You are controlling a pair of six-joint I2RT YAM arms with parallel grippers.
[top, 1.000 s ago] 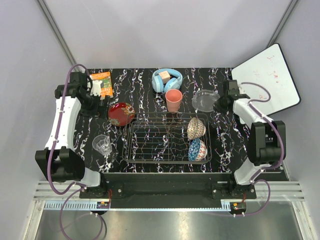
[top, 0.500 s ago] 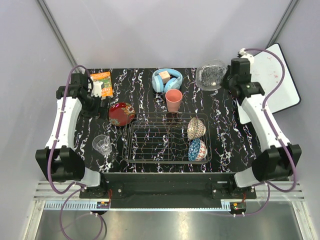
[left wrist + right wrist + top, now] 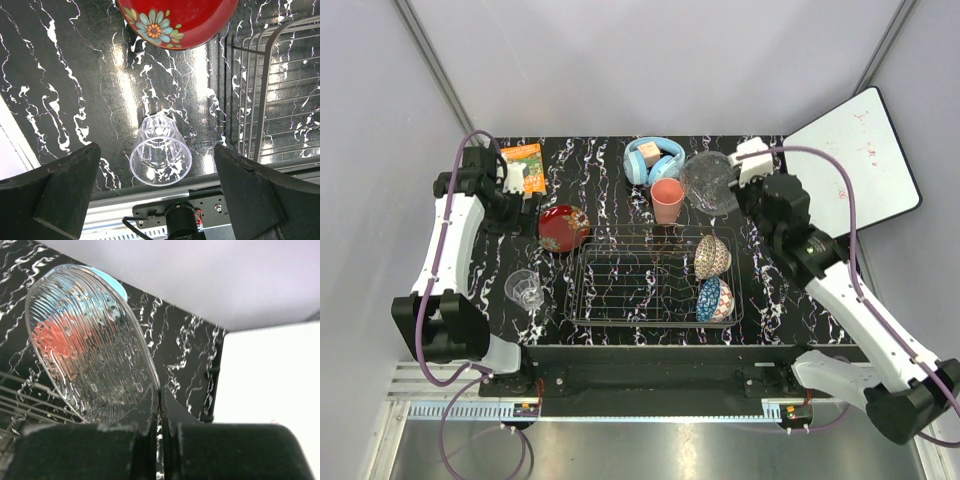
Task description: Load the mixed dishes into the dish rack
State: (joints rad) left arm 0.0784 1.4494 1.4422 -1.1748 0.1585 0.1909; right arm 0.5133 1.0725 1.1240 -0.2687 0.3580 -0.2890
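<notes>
My right gripper [image 3: 732,178] is shut on the rim of the clear glass shallow dish [image 3: 708,183] and holds it in the air behind the dish rack [image 3: 620,280], beside the salmon-pink cup [image 3: 668,200]. In the right wrist view the fingertips [image 3: 152,402] pinch the dish [image 3: 90,350] edge. A beige-brown bowl [image 3: 712,256] and a blue-patterned bowl [image 3: 715,299] stand in the rack's right end. A red flowered bowl [image 3: 563,227] and the glass tumbler [image 3: 524,288] sit left of the rack. My left gripper [image 3: 512,200] is open and empty, high above the tumbler [image 3: 160,155].
Light-blue headphones [image 3: 653,160] lie at the back centre and an orange book [image 3: 525,165] at the back left. A whiteboard [image 3: 855,150] leans off the table's back right corner. The rack's left edge [image 3: 262,90] and the red bowl [image 3: 177,22] show in the left wrist view.
My right arm has lifted the glass dish off the table, swung it up to the back right, then brought it left, near the pink cup. The left arm has not moved.
</notes>
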